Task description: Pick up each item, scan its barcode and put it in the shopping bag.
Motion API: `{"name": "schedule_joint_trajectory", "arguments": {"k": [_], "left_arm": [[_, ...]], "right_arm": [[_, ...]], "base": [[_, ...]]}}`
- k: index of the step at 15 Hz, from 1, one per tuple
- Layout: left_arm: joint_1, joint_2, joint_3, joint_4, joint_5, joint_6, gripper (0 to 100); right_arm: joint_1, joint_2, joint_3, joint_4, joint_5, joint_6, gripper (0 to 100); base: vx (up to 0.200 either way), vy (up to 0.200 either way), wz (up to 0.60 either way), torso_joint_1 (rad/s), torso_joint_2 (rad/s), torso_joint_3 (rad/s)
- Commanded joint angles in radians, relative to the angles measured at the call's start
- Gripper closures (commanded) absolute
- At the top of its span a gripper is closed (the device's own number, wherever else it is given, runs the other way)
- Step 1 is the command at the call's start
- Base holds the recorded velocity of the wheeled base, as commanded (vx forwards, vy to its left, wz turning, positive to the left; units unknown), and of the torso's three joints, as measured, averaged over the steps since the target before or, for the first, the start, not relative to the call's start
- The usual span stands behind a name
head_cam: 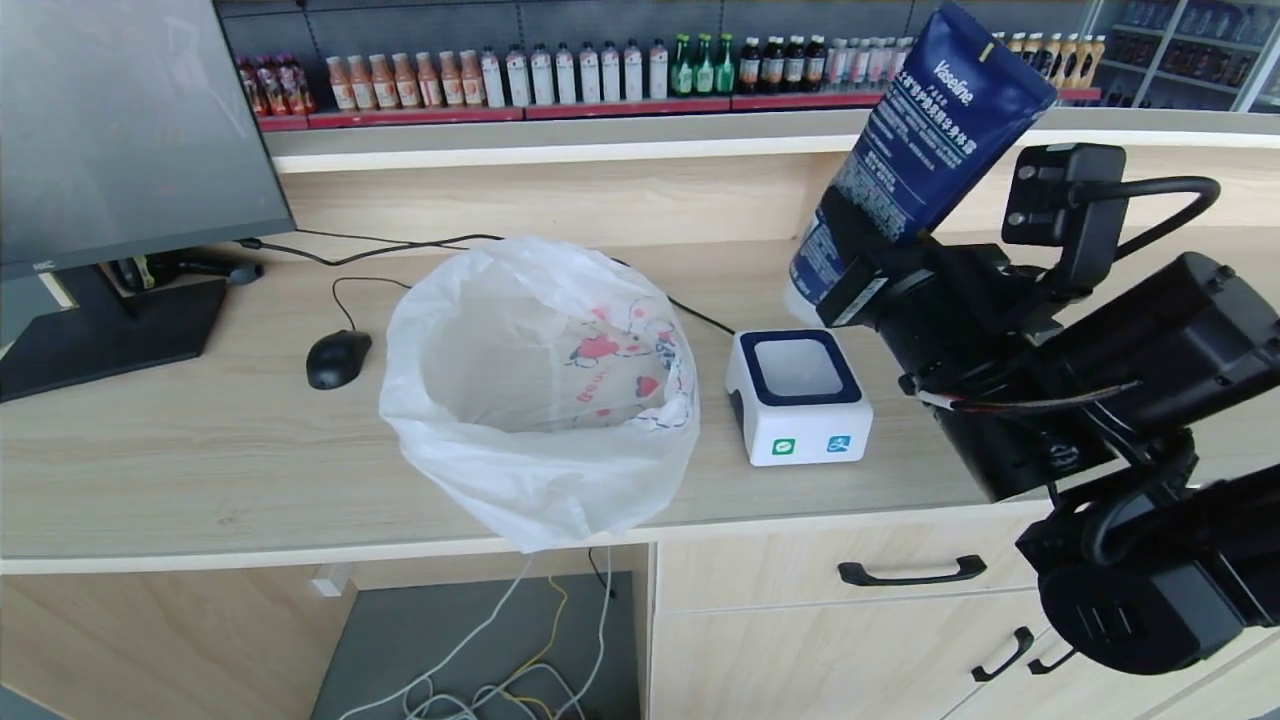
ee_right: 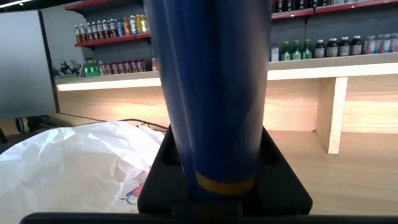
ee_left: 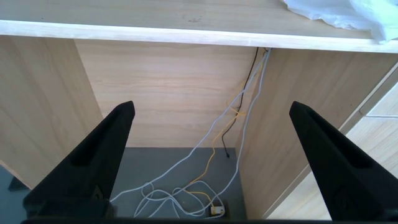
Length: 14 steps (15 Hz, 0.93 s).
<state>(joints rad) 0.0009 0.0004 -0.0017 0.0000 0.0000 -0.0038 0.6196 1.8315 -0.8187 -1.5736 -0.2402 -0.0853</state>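
A dark blue lotion tube (head_cam: pixel 920 150) stands tilted in the air, its cap end down, with my right gripper (head_cam: pixel 880 290) shut on its lower part. It hangs just behind and to the right of the white barcode scanner (head_cam: pixel 797 395) on the counter. The right wrist view has the tube (ee_right: pixel 211 93) up close between the gripper's (ee_right: pixel 217 180) jaws. A white plastic shopping bag (head_cam: pixel 540 390) stands open left of the scanner, its front hanging over the counter edge. My left gripper (ee_left: pixel 208 162) is open and holds nothing, low in front of the counter's knee space, with the bag's edge (ee_left: pixel 348 15) above.
A monitor (head_cam: pixel 120 130) stands at the counter's left, a black mouse (head_cam: pixel 337 358) beside the bag. Cables (ee_left: pixel 211 155) hang under the counter. Drawers with black handles (head_cam: pixel 912 573) sit below the scanner. Bottle shelves (head_cam: pixel 600 70) line the back wall.
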Motion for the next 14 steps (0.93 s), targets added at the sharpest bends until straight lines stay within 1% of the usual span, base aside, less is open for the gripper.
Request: {"name": "schedule_joint_trajectory", "arguments": {"k": [1,10,12,14], "left_arm": [[-0.001,0.0,0.0,0.0,0.0,-0.001,0],[-0.001,0.0,0.0,0.0,0.0,0.001,0],[-0.001,0.0,0.0,0.0,-0.002,0.002,0],[-0.002,0.0,0.0,0.0,0.0,0.001,0]], "right_arm": [[-0.004,-0.006,-0.011,0.003,0.002,0.007,100],[-0.003,-0.044,-0.005,0.003,0.002,0.01,100],[-0.003,-0.049,-0.002,0.003,0.012,0.027,100],[-0.001,-0.06,0.006,0.003,0.071,0.013,100]], "base": [[0.0,0.2,0.0,0.012,0.01,0.002],[0.0,0.2,0.0,0.001,0.0,0.002],[0.0,0.0,0.0,0.0,0.0,0.0],[0.0,0.0,0.0,0.0,0.0,0.0]]}}
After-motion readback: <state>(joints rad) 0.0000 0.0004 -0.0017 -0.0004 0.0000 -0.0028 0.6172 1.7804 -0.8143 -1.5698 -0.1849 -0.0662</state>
